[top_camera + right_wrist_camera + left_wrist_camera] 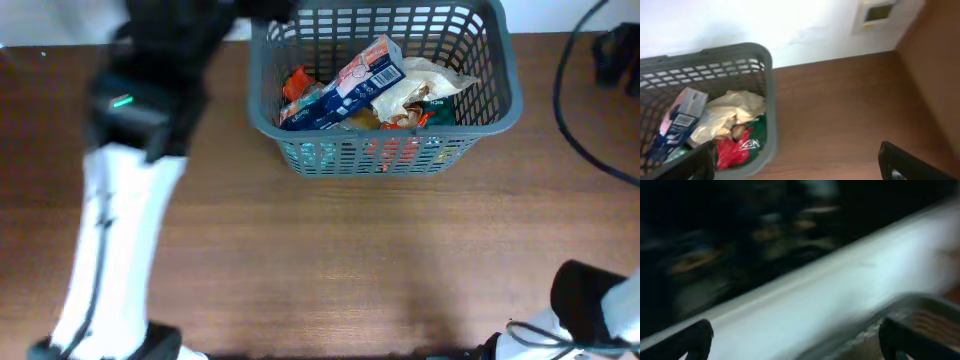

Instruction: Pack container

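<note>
Brown wood-grain table (380,260) fills the near part of the overhead view. The two arms rise from its near edge: the right arm (600,310) shows as a black-and-white stub in the near right corner, and its dark gripper at the far right edge. The white left arm (120,230) runs up the left side and ends in a dark, blurred wrist near the far left corner of the basket.

The right gripper (802,165) hangs over bare wood with its two dark fingertips (905,162) at opposite edges of its own camera view. The jaws are spread wide, nothing lies between them, and they touch nothing. The left gripper (797,342) shows in a heavily smeared picture. Its two fingertips (695,340) also stand far apart with nothing gripped, over a pale band that I cannot identify.

One container (350,158) stands on the table at the far edge, about the middle of its width. It is a dark grey plastic basket, rectangular, with slotted lattice sides and a thick rounded rim.

At least four packets lie piled inside:
- a blue, white and orange one (345,90), slanted across the middle
- a pale cream bag (420,85) to its right
- an orange packet (295,82) at the left end
- a red-and-green one (425,112) near the front wall

Beyond the basket runs a white wall (740,25), and one black cable (565,100) curves down the far right of the table.
</note>
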Robot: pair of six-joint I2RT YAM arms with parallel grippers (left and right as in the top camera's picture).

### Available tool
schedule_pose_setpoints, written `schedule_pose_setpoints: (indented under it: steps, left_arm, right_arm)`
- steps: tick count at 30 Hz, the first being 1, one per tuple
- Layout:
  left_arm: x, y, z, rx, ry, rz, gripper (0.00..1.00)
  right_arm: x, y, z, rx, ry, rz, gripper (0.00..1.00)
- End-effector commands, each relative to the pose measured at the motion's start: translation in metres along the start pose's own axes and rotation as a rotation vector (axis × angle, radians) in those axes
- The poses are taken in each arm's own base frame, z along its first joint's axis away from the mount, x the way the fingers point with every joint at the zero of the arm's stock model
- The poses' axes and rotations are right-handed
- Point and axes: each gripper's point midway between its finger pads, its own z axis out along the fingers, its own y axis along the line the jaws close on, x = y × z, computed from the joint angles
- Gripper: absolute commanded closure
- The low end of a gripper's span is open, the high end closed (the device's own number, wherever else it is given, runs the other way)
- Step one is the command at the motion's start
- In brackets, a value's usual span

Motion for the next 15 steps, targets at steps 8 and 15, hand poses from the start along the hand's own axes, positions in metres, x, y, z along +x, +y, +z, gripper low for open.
schedule_pose_setpoints:
  steps: [8,15]
  left_arm:
    - [0.109,0.163,-0.052,-0.527,0.326,-0.286,0.01]
    - [0.121,0.21,-0.078,-0.644,0.335,-0.306,0.01]
  right_arm:
    - [0.032,0.01,-0.171,0.181,-0.279,-0.029,0.01]
    - [0.118,0.023,-0.223,0.204,-0.277,-0.021,0.01]
